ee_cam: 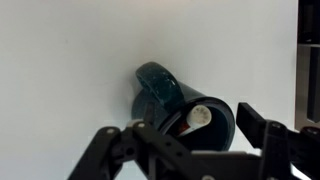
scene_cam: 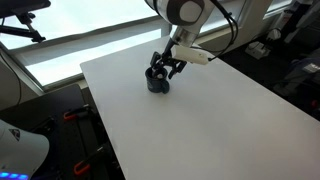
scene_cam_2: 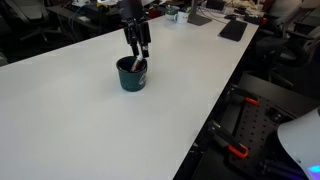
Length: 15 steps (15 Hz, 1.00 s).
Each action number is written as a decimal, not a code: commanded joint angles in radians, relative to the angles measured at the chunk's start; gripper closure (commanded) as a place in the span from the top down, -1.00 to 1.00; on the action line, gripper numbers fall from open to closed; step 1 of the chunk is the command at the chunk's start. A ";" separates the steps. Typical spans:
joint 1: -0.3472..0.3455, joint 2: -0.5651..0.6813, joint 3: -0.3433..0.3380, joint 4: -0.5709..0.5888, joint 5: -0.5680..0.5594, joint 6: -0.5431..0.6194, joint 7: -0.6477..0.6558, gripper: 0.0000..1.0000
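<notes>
A dark teal mug [scene_cam: 157, 83] [scene_cam_2: 131, 76] stands upright on the white table [scene_cam: 200, 130] [scene_cam_2: 80, 130]. In the wrist view the mug [ee_cam: 165, 100] shows its handle toward the upper left. A white-ended stick [ee_cam: 199, 116] with some red on it leans inside, also visible in an exterior view [scene_cam_2: 138, 66]. My gripper [scene_cam: 165, 68] [scene_cam_2: 138, 58] [ee_cam: 190, 120] hangs directly over the mug's mouth. Its fingers are apart, one finger [ee_cam: 252, 120] outside the rim and the other on the opposite side. Nothing is held.
The table's edges run close by in both exterior views. Dark equipment and red-handled clamps [scene_cam: 75, 115] [scene_cam_2: 236, 151] sit below the edge. Flat black items [scene_cam_2: 232, 28] lie at the table's far end. A cluttered bench [scene_cam: 285, 45] stands behind.
</notes>
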 commanded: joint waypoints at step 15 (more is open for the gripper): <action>0.005 -0.035 0.033 -0.015 0.006 -0.011 -0.007 0.43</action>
